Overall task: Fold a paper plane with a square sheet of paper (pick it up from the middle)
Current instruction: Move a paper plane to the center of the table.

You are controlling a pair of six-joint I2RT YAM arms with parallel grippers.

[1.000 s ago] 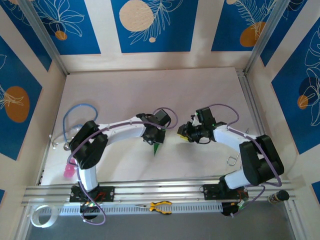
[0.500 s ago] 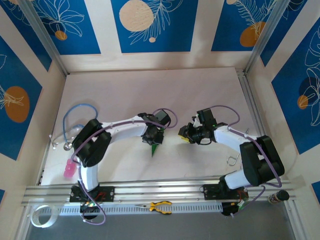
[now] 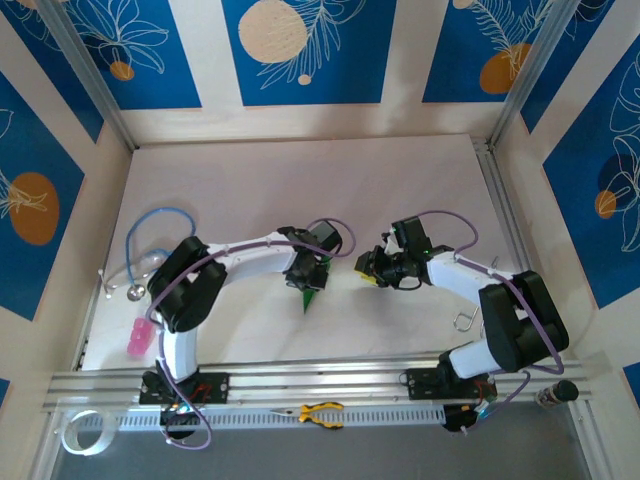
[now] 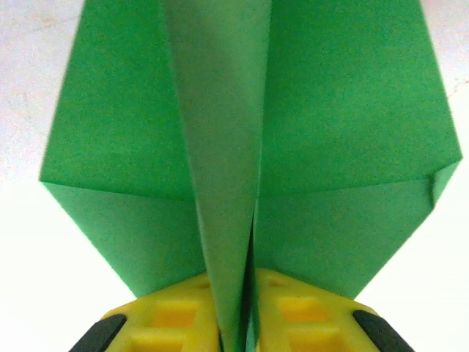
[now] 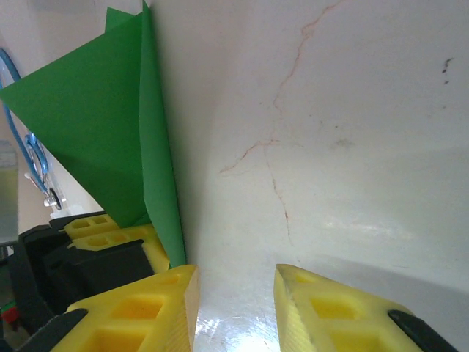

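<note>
Near edge: pliers [image 3: 320, 412] lie on the rail, out of play. Pink thing [image 3: 137, 340] sits by the L arm's base w/ the blue cable [image 3: 160, 235] beyond it. Both are well apart from the work.

Mid table [image 3: 400, 180]: both arms bend inward and the grippers are near each other, face to face.

L gripper [image 3: 308, 278]: fingers [image 4: 293, 308] narrow. The ctr fold of the plane [image 4: 337, 147] runs down btw them, which reads as a pinch on the keel. Green flaps fan out either side of that fold, clear of the fingers. From above, just a green sliver shows on the near side of this gripper. Keel hold prob. chosen so both flaps stay free for the other arm.

R gripper [image 5: 234, 282]: fingers part open, bare table in the gap, nothing held. The plane's edge comes down just beside one finger [image 5: 165, 301], outside the gap. It hovers close, prob. lined up to take or press a flap.

Judgement: main folds are in, so late stage. Risk: thin paper, may buckle or slip from the pinch if R closes off-line.
</note>
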